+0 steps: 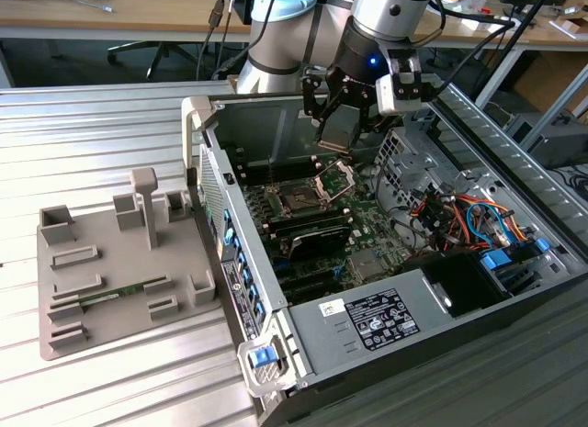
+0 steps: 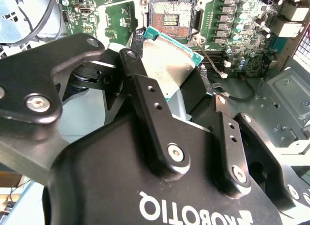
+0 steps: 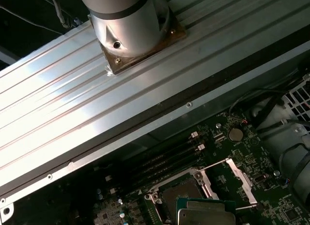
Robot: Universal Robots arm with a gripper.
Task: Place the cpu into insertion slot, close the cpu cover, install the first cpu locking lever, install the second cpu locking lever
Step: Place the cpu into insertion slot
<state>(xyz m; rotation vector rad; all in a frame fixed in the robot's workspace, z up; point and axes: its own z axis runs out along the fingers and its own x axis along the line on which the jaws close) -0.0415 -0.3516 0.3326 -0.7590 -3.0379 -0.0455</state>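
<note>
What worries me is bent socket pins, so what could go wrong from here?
1. The tool holds the cpu above the insertion slot, and it looks turned out of line with the slot. If it lands skewed, a corner may dig into the contacts.
2. The cpu cover stands raised beside the slot, so the chip or tool might catch it on the way down.

silver-grey arm [image 1: 390, 9], black gripper [image 1: 340, 124], silver screws [image 2: 175, 151].

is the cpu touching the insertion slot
Apart. In the exterior view the gripper holds the cpu in the air, clear above the insertion slot.
</note>
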